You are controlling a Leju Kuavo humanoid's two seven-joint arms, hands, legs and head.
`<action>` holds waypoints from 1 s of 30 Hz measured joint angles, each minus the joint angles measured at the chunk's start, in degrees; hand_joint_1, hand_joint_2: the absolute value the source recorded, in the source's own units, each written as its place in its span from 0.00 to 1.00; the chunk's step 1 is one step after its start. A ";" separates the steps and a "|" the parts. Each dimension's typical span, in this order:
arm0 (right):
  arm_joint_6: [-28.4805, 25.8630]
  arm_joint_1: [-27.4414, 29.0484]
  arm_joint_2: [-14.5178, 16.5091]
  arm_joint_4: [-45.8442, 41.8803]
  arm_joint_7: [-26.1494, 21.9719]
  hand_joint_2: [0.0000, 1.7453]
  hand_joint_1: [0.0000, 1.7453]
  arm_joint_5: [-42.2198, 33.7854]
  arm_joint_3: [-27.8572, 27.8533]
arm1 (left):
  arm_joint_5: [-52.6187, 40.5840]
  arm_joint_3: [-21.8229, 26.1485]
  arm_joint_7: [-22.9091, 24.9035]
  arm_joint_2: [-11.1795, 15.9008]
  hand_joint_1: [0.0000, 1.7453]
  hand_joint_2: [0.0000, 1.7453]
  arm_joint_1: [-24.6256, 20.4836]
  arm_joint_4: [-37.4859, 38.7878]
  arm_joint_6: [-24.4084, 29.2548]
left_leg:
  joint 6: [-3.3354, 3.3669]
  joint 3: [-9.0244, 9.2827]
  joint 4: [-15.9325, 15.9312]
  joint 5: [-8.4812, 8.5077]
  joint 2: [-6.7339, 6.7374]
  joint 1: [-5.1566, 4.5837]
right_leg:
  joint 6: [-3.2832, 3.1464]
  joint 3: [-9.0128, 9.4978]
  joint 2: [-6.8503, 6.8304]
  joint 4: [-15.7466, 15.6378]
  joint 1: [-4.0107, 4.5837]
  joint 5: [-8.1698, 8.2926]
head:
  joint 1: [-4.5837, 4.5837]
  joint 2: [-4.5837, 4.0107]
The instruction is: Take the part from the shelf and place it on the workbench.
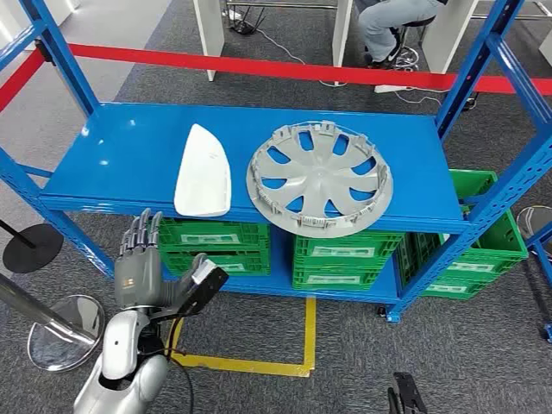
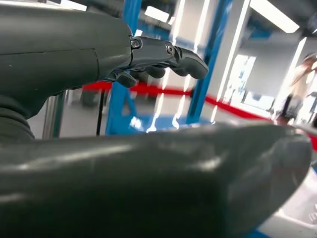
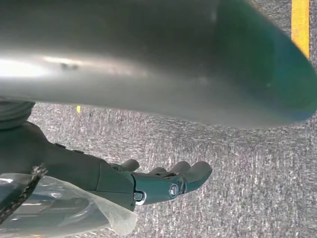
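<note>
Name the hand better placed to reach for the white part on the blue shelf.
Left. The left hand is raised, open, just below the white triangular plastic part; the right hand hangs over the floor.

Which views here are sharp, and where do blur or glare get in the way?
Head view: sharp, evenly lit; small glare spots on the blue shelf. Left wrist view: the left hand and its thumb loom large and soft, the background smeared with streaked ceiling lights. Right wrist view: blurred thumb with a bright sheen; right hand and carpet fairly crisp.
</note>
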 joint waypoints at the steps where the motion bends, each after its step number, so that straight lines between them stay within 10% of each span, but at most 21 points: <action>1: -0.01 -0.05 0.00 0.00 0.02 0.00 0.00 0.01 0.06 | -0.23 -0.06 0.06 0.27 0.00 0.00 -0.09 -0.09 -0.05 | 0.00 0.00 0.00 0.00 0.00 0.00 | 0.00 0.00 0.01 0.00 0.00 0.00 | 0.00 0.00; 30: -0.36 -0.29 0.00 0.00 0.05 0.00 0.00 0.03 0.49 | -2.98 -0.36 1.70 7.62 0.00 0.00 -3.14 -8.21 0.33 | 0.00 0.00 0.00 0.02 0.01 0.00 | 0.00 0.00 0.02 0.02 0.00 0.00 | -0.01 0.00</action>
